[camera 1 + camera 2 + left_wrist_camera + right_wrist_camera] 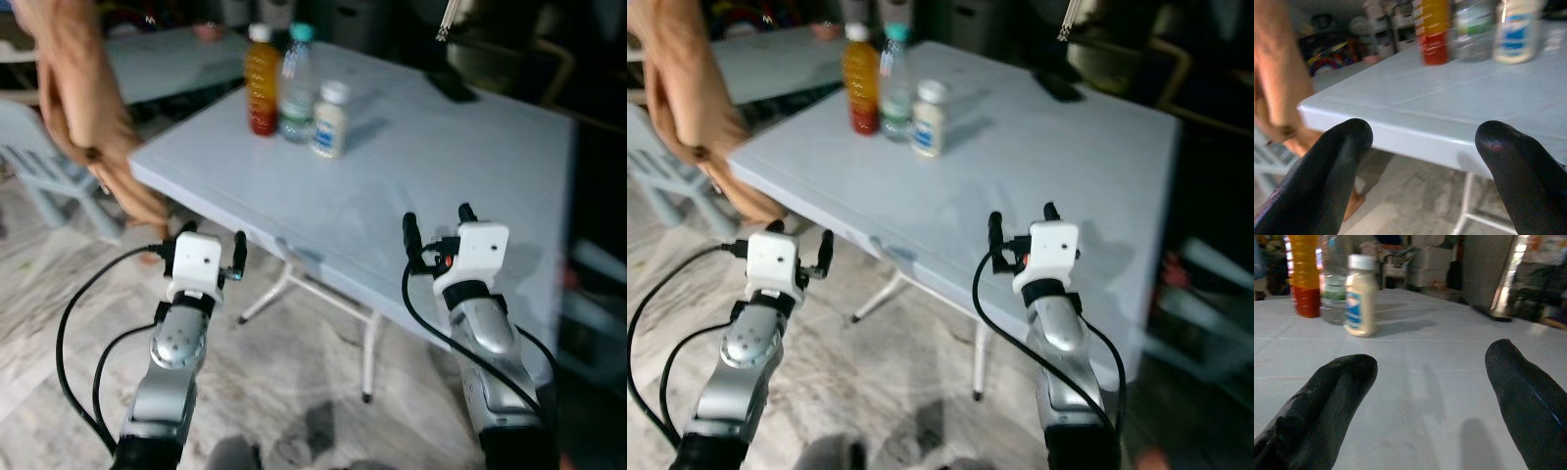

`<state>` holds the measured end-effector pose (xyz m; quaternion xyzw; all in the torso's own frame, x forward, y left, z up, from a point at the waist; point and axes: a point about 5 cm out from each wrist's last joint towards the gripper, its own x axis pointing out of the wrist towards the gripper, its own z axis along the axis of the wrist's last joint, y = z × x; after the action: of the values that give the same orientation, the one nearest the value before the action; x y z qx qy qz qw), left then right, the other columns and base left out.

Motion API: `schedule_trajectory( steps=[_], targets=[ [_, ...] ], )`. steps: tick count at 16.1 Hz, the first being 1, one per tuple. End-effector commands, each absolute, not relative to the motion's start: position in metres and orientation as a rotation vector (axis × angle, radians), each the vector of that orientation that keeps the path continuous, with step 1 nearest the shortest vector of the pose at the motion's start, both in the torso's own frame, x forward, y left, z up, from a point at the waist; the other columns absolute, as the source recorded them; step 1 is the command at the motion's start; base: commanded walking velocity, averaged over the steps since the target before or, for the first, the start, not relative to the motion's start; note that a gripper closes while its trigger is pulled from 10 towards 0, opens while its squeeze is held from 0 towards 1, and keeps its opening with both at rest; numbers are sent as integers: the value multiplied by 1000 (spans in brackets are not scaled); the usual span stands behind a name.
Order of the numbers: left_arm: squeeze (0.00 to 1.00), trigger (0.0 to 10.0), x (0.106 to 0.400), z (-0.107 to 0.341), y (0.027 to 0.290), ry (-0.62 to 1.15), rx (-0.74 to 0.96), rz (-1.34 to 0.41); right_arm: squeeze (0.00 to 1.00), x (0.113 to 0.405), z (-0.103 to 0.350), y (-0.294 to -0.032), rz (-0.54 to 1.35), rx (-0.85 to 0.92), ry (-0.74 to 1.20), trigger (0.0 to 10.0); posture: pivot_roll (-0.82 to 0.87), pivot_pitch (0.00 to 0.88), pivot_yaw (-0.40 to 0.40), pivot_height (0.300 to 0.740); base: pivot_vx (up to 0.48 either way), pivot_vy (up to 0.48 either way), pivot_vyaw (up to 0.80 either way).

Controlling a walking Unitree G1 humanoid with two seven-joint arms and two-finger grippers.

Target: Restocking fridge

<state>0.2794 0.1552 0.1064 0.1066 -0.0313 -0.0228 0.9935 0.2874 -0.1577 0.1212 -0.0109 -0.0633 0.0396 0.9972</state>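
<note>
Bottles (296,86) (three) upright on table (441,166).

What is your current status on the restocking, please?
Left claw open, short of the table edge. Right claw open over the table. Three bottles stand untouched at the far corner. Person's arm beside left claw.

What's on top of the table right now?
On the white table stand three bottles in a row: an orange drink bottle, a clear water bottle and a small cream bottle with a white cap. A dark flat object lies farther back, too blurred to identify.
</note>
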Motion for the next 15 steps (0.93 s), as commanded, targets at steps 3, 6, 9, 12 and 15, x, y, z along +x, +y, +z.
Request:
schedule_trajectory(
  steps=[3,6,9,12,15],
  targets=[
    [0,10000,281,108,159,-73,234,-34,0,290,126,-152,95,-17,-149,10000,66,84,-62,740,351,328,0],
    [0,10000,281,110,154,-96,256,-56,0,291,126,-152,95,-18,-151,10000,64,81,-62,740,352,325,0],
    [0,10000,281,110,151,-95,248,-69,0,292,126,-151,93,-25,-152,10000,65,81,-61,740,418,85,0],
    [0,10000,281,109,150,-94,242,-73,0,291,125,-152,90,-30,-150,10000,66,83,-61,740,424,0,0],
    [0,10000,280,109,148,-97,244,-79,0,291,124,-152,85,-36,-146,10000,66,84,-61,740,241,0,0]
  ],
)
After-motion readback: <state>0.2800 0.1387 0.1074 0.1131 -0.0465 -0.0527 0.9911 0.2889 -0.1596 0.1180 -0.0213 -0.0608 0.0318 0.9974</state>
